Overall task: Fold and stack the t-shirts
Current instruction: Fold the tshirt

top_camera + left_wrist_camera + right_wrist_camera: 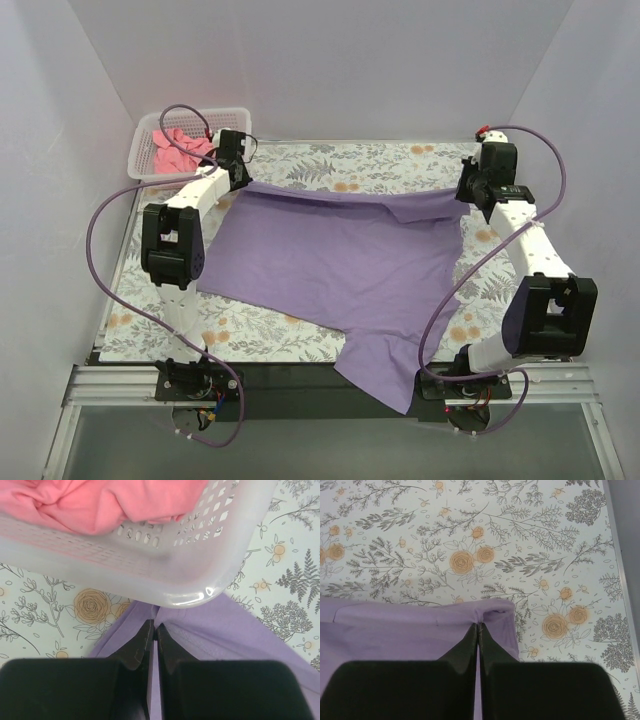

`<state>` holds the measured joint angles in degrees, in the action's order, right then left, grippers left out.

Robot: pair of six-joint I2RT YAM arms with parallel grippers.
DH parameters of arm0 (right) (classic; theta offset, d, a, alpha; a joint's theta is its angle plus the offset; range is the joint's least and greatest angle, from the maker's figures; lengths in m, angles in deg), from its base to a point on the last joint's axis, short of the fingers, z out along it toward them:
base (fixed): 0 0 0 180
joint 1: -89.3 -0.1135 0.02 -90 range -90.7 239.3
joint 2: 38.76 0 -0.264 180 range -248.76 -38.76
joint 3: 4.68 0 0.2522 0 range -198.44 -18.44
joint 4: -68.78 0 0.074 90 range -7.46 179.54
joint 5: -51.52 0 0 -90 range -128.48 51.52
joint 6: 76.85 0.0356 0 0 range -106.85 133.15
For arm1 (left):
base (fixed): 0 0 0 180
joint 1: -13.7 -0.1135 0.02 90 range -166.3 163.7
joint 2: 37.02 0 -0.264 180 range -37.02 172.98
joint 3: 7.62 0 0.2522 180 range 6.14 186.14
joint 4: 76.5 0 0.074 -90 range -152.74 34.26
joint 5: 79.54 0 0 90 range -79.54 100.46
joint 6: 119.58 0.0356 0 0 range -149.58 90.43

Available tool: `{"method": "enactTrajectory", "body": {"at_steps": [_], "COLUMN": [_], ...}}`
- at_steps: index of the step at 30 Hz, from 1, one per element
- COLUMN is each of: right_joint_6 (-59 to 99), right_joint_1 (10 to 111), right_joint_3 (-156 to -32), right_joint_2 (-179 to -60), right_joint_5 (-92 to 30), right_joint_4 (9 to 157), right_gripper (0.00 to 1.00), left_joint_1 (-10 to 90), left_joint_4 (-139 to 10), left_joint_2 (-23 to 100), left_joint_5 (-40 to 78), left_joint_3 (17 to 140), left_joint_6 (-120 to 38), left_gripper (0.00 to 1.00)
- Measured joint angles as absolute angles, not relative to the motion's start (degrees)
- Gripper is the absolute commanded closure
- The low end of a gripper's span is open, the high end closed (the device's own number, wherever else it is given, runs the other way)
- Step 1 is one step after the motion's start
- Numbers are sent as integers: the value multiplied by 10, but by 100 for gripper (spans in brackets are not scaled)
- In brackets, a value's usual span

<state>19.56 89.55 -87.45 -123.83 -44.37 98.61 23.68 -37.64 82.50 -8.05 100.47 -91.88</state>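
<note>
The lavender-purple t-shirt [330, 265] lies spread over the floral table, and one part hangs over the near edge. My left gripper [238, 180] is shut on its far left corner [200, 635], right beside the basket. My right gripper [468, 195] is shut on its far right corner [490, 615], which is pinched and lifted a little. The cloth's far edge stretches between the two grippers. The salmon-pink t-shirt [178, 150] lies crumpled in the white mesh basket [240, 112]; it also shows in the left wrist view [100, 502].
The basket's rim [200, 580] stands just ahead of my left fingertips. The floral tablecloth [330, 160] shows beyond the shirt. White walls close in the far side and both sides. The table's right edge [615, 555] is near my right gripper.
</note>
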Motion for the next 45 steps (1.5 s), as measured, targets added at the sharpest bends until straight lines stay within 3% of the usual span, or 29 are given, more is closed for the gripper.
{"method": "enactTrajectory", "body": {"at_steps": [22,45], "right_joint_6": [259,297], "right_joint_1": [896,896], "right_joint_3": [-878,-694], "right_joint_2": [-1192,-1140], "right_joint_5": [-419,-417], "right_joint_4": [1170,1155], "right_gripper": [99,99], "left_joint_1": [228,228], "left_joint_4": [-310,-313], "left_joint_2": [822,848], "left_joint_5": [-82,-98], "left_joint_3": [1040,987], "left_joint_6": [-909,-930], "left_gripper": [100,100]}}
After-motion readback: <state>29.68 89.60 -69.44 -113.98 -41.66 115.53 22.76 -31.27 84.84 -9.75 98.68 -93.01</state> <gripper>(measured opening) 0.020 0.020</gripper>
